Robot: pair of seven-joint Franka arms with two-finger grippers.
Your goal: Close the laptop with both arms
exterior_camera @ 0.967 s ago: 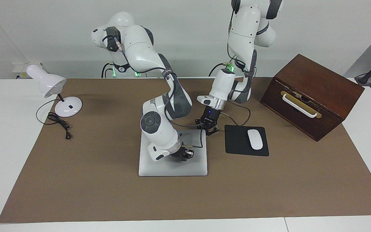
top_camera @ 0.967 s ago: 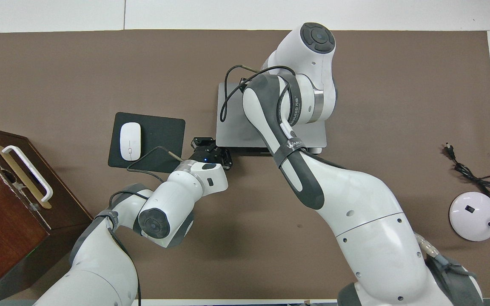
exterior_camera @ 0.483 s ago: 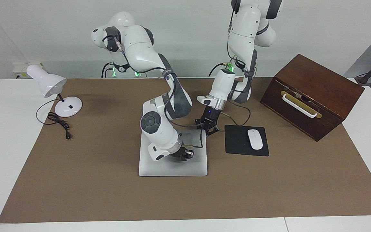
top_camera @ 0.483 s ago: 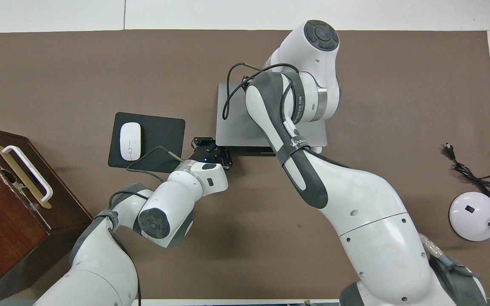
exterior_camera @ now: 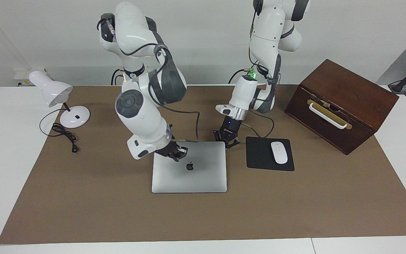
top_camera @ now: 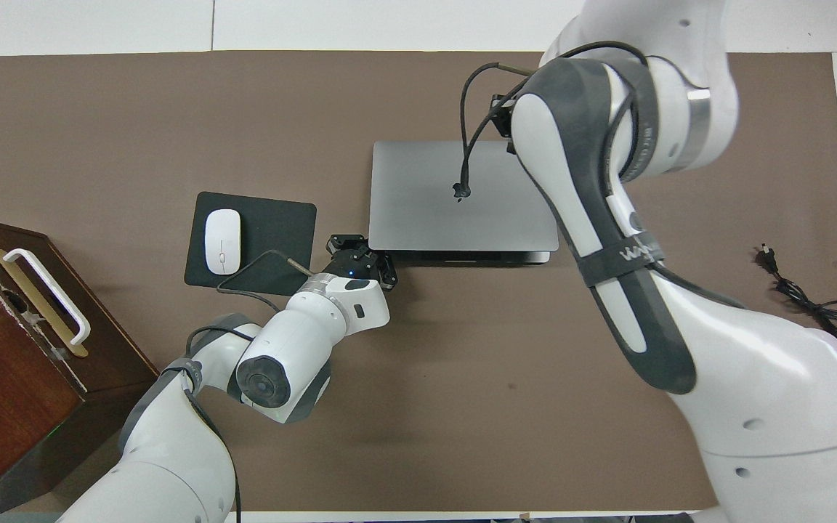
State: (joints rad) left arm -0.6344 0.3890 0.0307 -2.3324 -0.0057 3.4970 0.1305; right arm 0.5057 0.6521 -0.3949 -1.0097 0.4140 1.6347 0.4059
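Black mouse pad (exterior_camera: 269,153) flanks laptop (exterior_camera: 189,172).

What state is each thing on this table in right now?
laptop: lid shut, flat.
left gripper: jaws shut, at the laptop's corner.
right gripper: jaws shut, over the lid.
wooden box: closed.
desk lamp: unplugged.
mouse: on its black pad.

The right arm (top_camera: 607,218) hides the right gripper (exterior_camera: 174,152) from overhead.
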